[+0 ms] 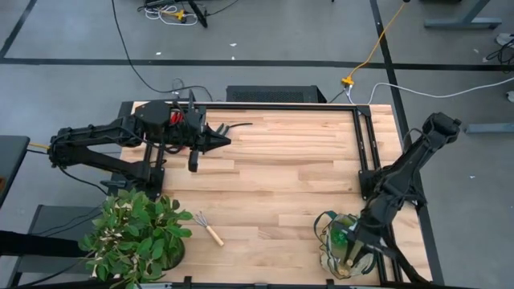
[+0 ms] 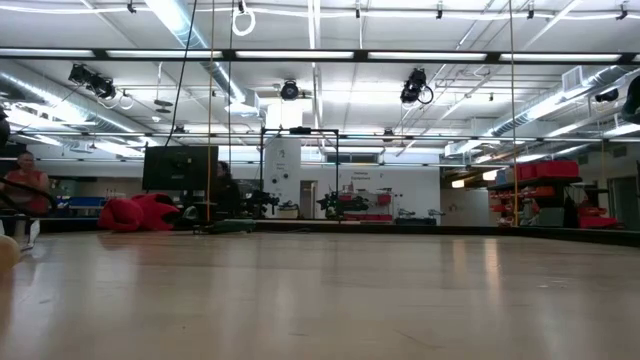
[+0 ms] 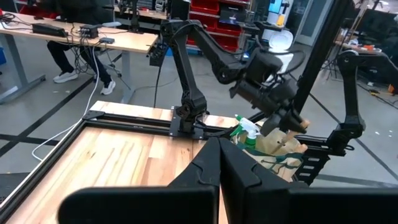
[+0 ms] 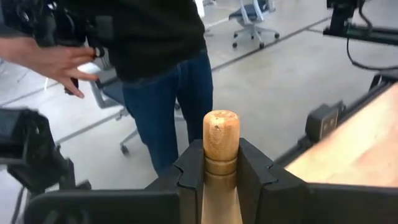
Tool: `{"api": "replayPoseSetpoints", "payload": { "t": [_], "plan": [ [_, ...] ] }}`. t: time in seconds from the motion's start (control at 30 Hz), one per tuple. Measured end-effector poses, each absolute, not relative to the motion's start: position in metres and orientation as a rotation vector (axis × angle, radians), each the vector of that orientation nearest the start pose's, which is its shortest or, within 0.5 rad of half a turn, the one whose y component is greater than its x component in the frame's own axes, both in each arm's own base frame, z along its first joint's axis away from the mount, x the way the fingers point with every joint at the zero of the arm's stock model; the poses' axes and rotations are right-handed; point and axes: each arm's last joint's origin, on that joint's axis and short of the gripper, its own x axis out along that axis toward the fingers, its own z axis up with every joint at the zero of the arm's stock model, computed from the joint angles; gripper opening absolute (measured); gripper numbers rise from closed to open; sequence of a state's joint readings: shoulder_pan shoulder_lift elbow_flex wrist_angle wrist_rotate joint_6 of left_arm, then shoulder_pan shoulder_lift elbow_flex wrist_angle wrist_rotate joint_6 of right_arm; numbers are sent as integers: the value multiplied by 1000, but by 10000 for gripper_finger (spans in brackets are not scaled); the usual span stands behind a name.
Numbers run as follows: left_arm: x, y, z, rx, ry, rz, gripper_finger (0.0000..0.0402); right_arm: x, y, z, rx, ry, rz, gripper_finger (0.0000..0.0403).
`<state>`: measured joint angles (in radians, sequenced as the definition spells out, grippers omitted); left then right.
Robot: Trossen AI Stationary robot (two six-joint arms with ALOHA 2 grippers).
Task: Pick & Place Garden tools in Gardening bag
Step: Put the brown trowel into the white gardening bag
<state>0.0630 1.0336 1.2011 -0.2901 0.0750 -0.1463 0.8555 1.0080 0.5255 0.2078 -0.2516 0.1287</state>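
The right gripper (image 1: pixel 351 255) hangs over the gardening bag (image 1: pixel 331 258) at the near right corner of the wooden worktop (image 1: pixel 273 168), its jaws pinching the light wooden handle (image 4: pixel 221 140) of a garden tool. In the right wrist view that handle stands upright between the two dark fingers (image 4: pixel 189 171), its rounded end rising above them; the tool's metal end cannot be seen. The beige bag with dark green trim already holds a green-and-white item (image 3: pixel 247 132), seen poking from its mouth in the left wrist view.

The left gripper (image 1: pixel 210 143) waits over the far left part of the worktop, its jaws pressed together and holding nothing. A small hand rake (image 1: pixel 207 226) with a wooden handle lies flat on the worktop toward the near edge, just beside the leafy potted plant (image 1: pixel 135 234) at the near left corner and well apart from the bag. Beyond the worktop a person (image 4: pixel 158 59) in jeans stands with a hand (image 4: pixel 53 62) stretched out.
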Motion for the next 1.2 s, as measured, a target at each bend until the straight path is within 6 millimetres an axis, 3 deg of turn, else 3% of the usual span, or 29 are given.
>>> {"api": "replayPoseSetpoints", "payload": {
  "t": [0.23, 0.43, 1.2],
  "plan": [
    [212, 11, 418, -155, 125, -3, 2, 133, 164, 222, 8, 386, 1066, 60],
    [212, 11, 417, -155, 137, -2, 2, 133, 164, 222, 4, 386, 1067, 79],
    [212, 12, 416, -156, 153, 10, 2, 133, 164, 222, -43, 361, 1077, 84]
  ]
}}
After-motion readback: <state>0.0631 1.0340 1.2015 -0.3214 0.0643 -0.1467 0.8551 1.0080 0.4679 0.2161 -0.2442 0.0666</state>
